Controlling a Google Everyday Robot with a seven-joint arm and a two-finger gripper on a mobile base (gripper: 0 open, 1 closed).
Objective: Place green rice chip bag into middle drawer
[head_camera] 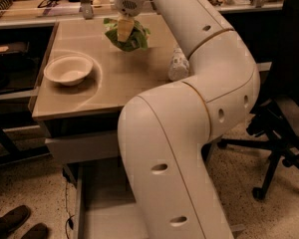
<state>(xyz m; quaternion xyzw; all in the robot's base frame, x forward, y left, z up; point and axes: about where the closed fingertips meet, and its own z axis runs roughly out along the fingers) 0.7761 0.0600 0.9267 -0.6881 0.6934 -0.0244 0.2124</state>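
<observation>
The green rice chip bag (pixel 130 38) hangs crumpled in my gripper (pixel 124 30), which is shut on its top and holds it above the back middle of the tan cabinet top (pixel 114 78). The pale fingers (pixel 123 29) press into the bag from above. The middle drawer (pixel 102 203) stands pulled out at the bottom of the view, its grey floor showing left of my big white arm (pixel 189 133), which covers the drawer's right part.
A white bowl (pixel 69 69) sits on the left of the cabinet top. A white patterned bottle (pixel 178 64) lies on its side at the right, against my arm. A black office chair (pixel 279 133) is at the right. Shoes (pixel 12 220) lie on the floor at the lower left.
</observation>
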